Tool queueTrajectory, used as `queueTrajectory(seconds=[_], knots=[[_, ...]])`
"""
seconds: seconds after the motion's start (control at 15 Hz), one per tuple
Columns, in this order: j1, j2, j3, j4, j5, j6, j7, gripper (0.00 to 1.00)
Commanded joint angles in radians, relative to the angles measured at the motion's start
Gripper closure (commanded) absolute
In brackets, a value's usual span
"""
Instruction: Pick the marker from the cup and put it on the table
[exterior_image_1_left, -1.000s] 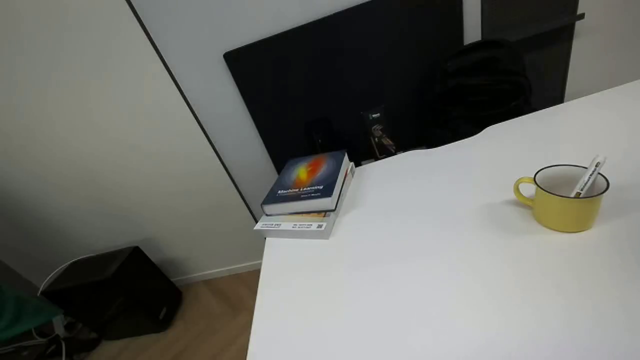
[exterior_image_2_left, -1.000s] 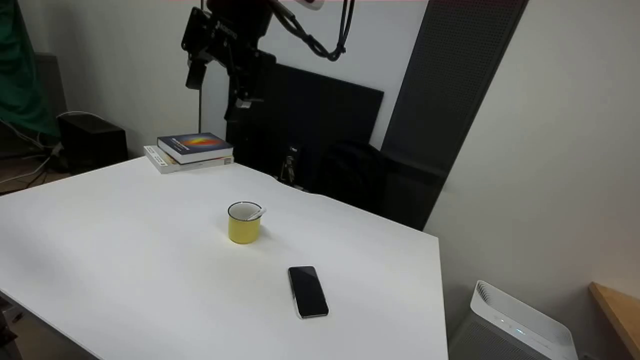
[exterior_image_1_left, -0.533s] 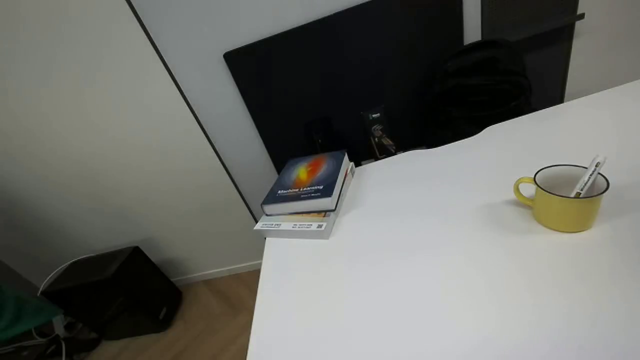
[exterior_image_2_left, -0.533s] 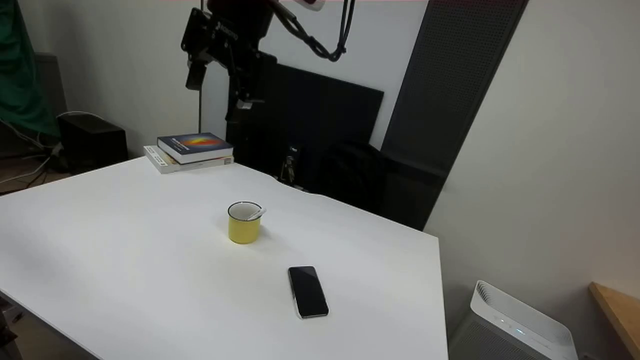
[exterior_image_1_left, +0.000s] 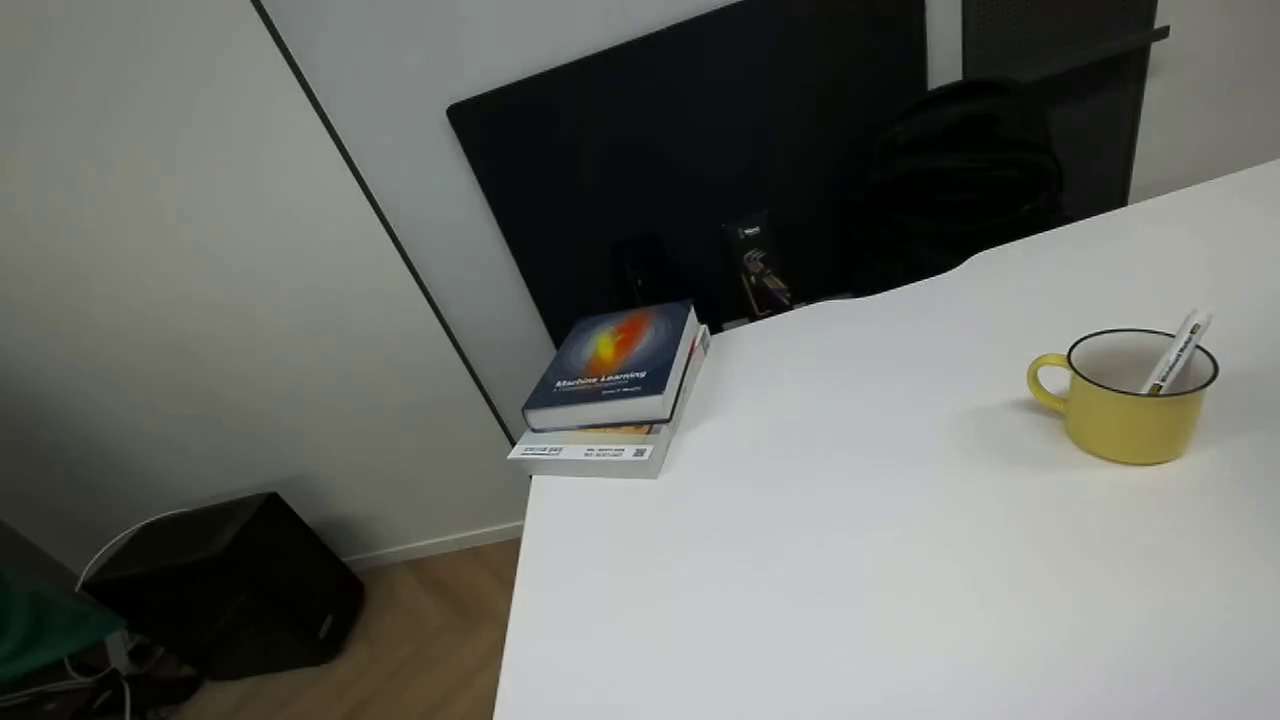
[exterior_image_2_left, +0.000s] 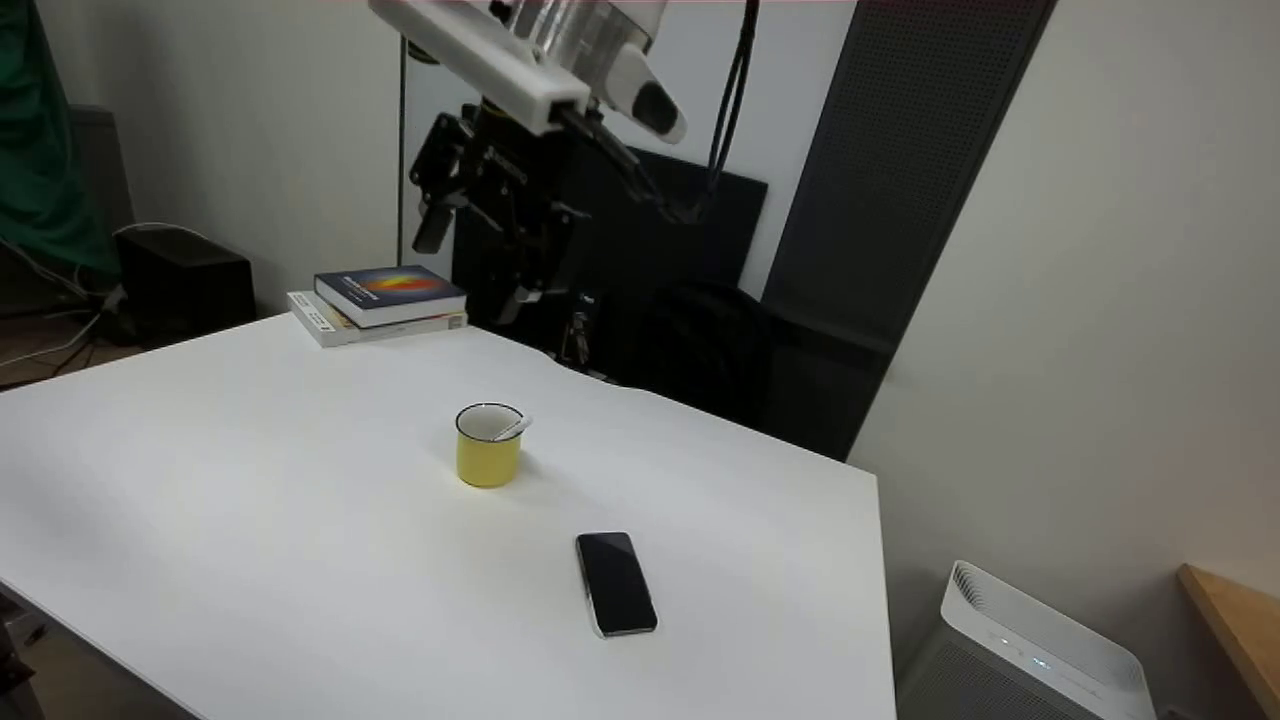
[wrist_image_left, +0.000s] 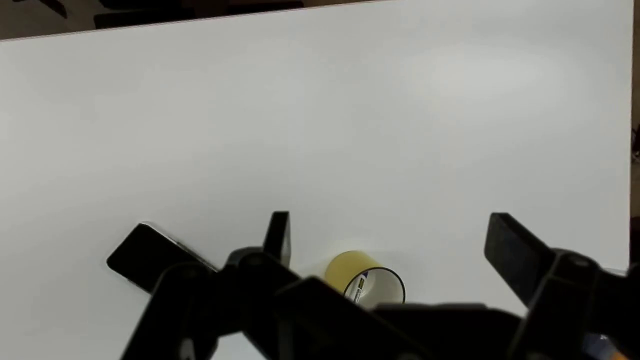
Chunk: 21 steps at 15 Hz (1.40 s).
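The yellow cup stands upright on the white table in both exterior views (exterior_image_1_left: 1130, 430) (exterior_image_2_left: 487, 465). The whitish marker (exterior_image_1_left: 1178, 352) leans inside it, its upper end sticking out past the dark rim; it also shows leaning out in an exterior view (exterior_image_2_left: 514, 429). My gripper (exterior_image_2_left: 470, 272) is open and empty, high above the table (exterior_image_2_left: 330, 540), near the books and behind the cup. In the wrist view my open fingers (wrist_image_left: 390, 235) are wide apart. The cup (wrist_image_left: 345, 270) and the marker (wrist_image_left: 358, 287) show low between them, partly hidden by the gripper's body.
A black phone (exterior_image_2_left: 616, 584) lies on the table near the cup; it also shows in the wrist view (wrist_image_left: 150, 255). Two stacked books (exterior_image_1_left: 610, 370) lie at a table corner. A dark panel (exterior_image_1_left: 680, 180) and a black backpack (exterior_image_1_left: 970, 170) stand behind the table edge.
In an exterior view my gripper has moved down and to the right, and more of the white arm now shows. The cup and the marker have not moved.
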<state>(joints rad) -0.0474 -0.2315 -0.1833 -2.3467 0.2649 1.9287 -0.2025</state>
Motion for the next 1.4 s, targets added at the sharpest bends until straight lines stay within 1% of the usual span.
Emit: queueTrajectory(seconds=[0.0, 0.2, 0.4, 0.87, 1.33], knots=[[-0.016, 0.213, -0.011, 0.141, 0.071, -0.007, -0.07, 0.0], [-0.036, 0.354, 0.008, 0.25, 0.119, -0.014, -0.099, 0.0], [-0.053, 0.463, 0.04, 0.34, 0.145, -0.006, -0.11, 0.0], [-0.083, 0.658, 0.123, 0.511, 0.185, 0.059, -0.092, 0.0], [-0.108, 0.855, 0.172, 0.717, 0.17, 0.06, -0.059, 0.0]])
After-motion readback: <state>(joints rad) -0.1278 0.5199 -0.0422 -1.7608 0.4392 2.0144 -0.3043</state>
